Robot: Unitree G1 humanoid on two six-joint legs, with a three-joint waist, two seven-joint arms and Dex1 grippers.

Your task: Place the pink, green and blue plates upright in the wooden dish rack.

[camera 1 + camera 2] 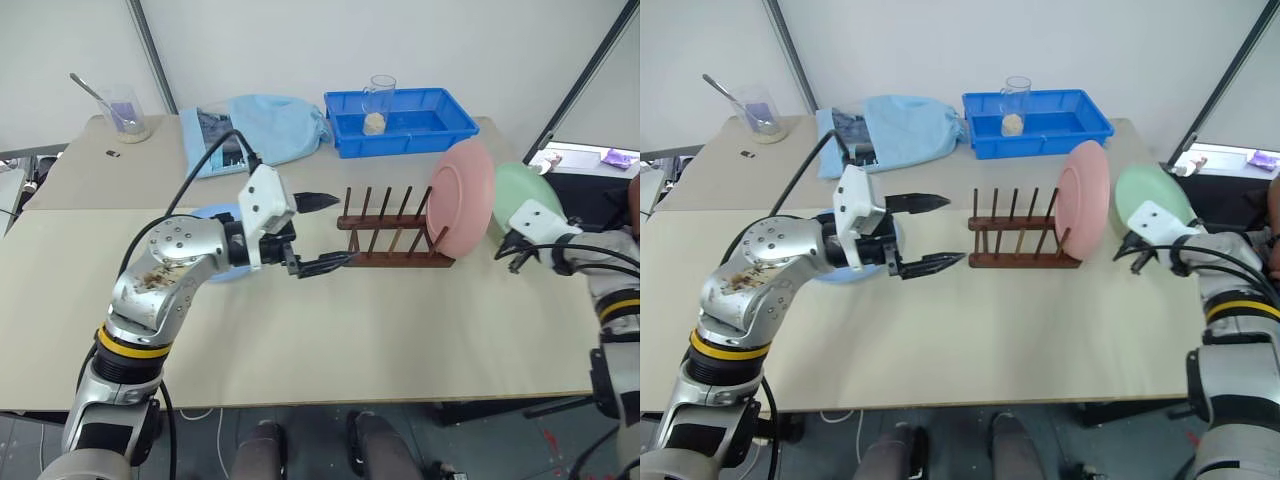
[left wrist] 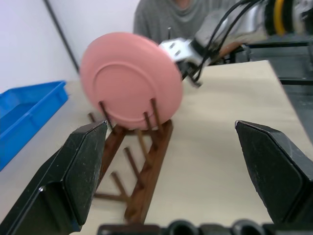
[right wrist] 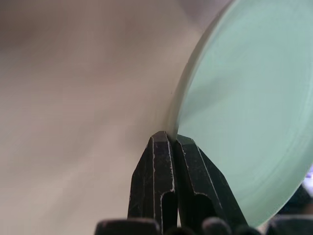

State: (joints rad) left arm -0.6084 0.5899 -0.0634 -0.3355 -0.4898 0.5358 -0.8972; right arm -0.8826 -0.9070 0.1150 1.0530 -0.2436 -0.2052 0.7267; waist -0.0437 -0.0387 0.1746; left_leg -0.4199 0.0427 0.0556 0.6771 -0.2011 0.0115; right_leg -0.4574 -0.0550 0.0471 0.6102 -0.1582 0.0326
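The pink plate (image 1: 462, 195) stands upright at the right end of the wooden dish rack (image 1: 390, 259), also seen in the left wrist view as pink plate (image 2: 129, 78) in the rack (image 2: 146, 166). My right gripper (image 3: 167, 136) is shut on the rim of the green plate (image 3: 254, 112) and holds it tilted above the table, right of the rack, as the green plate (image 1: 520, 190) behind the right gripper (image 1: 512, 252). My left gripper (image 1: 322, 232) is open and level, pointing at the rack's left end. The blue plate (image 1: 215, 213) lies flat, mostly hidden beneath my left arm.
A blue plastic tray (image 1: 440, 125) with a glass cup (image 1: 378, 100) stands at the back. A light blue cloth (image 1: 275, 125) lies left of it, and a beaker with a spoon (image 1: 125, 115) sits far left. A person in grey (image 2: 181, 19) sits beyond the table's right side.
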